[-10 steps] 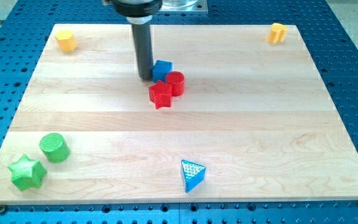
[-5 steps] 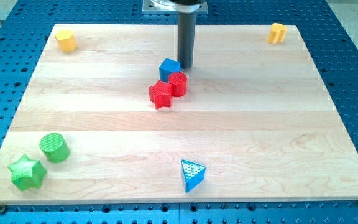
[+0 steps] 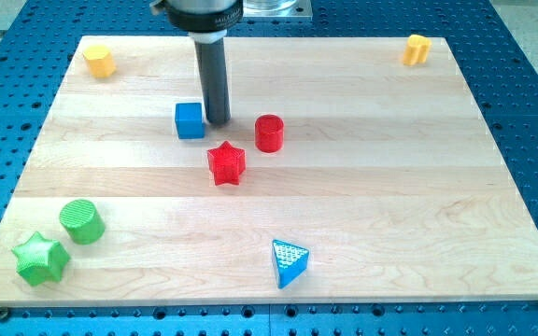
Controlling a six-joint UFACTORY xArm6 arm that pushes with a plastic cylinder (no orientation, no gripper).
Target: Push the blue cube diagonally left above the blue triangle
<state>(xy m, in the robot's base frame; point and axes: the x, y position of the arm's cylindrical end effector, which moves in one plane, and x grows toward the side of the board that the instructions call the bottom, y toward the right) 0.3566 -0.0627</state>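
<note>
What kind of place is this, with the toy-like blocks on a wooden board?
Probably a robotics lab test bench. A wooden board rests on a blue perforated metal table, the sort used for mounting equipment. My tip sits just right of the blue cube, with small coloured blocks like the blue triangle scattered about.

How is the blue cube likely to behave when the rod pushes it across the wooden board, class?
The blue cube sits on a flat face, so it probably slides rather than rolls. It looks small and light, so an off-centre push from my tip, just at its right side, may spin it.
</note>
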